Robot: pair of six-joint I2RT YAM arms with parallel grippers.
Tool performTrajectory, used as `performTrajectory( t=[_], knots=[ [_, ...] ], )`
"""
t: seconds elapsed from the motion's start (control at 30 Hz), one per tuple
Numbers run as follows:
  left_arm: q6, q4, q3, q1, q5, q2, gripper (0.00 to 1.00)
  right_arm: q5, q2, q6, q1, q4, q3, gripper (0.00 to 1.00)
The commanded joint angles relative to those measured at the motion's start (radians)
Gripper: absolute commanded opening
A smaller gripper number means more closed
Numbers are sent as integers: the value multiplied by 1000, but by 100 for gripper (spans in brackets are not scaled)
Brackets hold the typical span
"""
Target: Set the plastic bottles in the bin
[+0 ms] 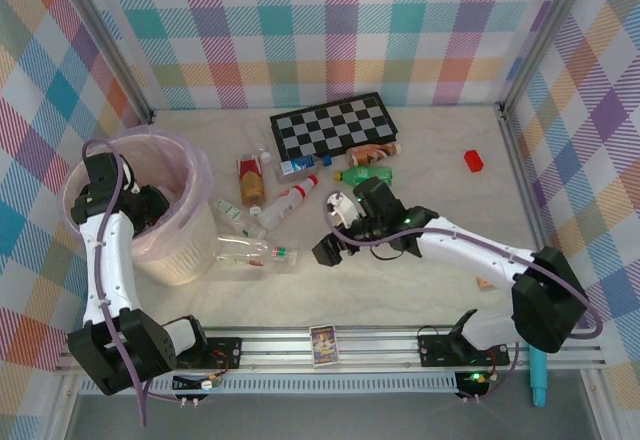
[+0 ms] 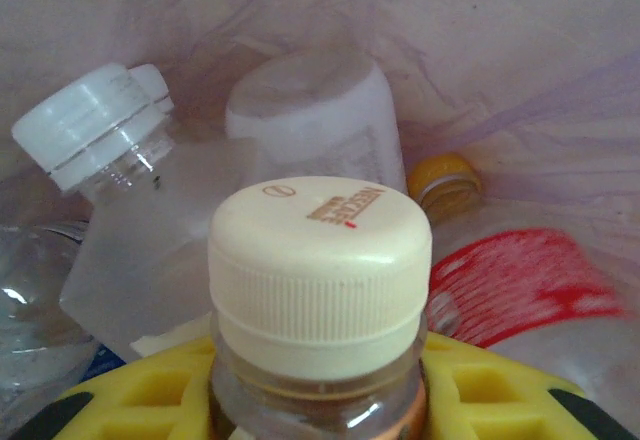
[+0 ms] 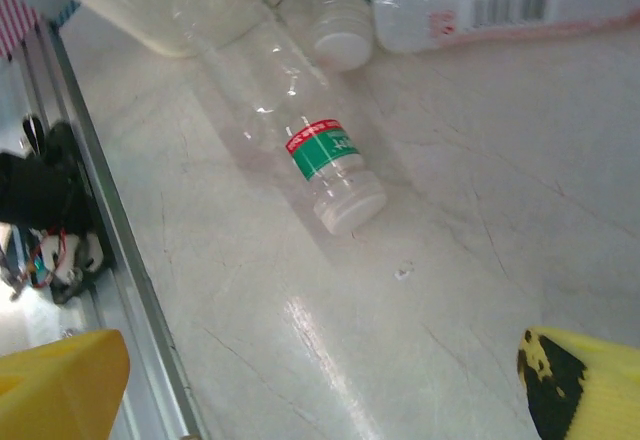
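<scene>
The left gripper (image 1: 148,208) hung inside the bin (image 1: 185,265), its yellow fingers (image 2: 110,395) clamped on a clear cream-capped bottle (image 2: 320,260). Below it, other bottles (image 2: 90,130) lay in the pink liner (image 2: 500,40). The right gripper (image 3: 320,390) stood spread wide over the table, holding nothing. It was near a clear green-labelled bottle (image 3: 320,155) lying on its side just beside the bin.

left gripper (image 2: 318,405) clamped tight, right gripper (image 3: 325,390) spread wide
</scene>
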Motion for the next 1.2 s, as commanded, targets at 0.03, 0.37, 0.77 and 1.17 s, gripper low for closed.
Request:
performTrajectory(
  t=[0.03,0.37,0.77,1.17],
  knots=[
    [-4,10,10,-8,5,-9,42,42,91,-249,49,18,80,100],
    [22,-105,196,-10,24,-52,98,99,360,-475,143,-52,284,95],
    [40,-254,375,-10,-49,-150,100,187,620,-552,185,-15,429,94],
    [0,-269,437,-12,69,-224,100,181,719,-530,195,56,469,91]
  ],
)
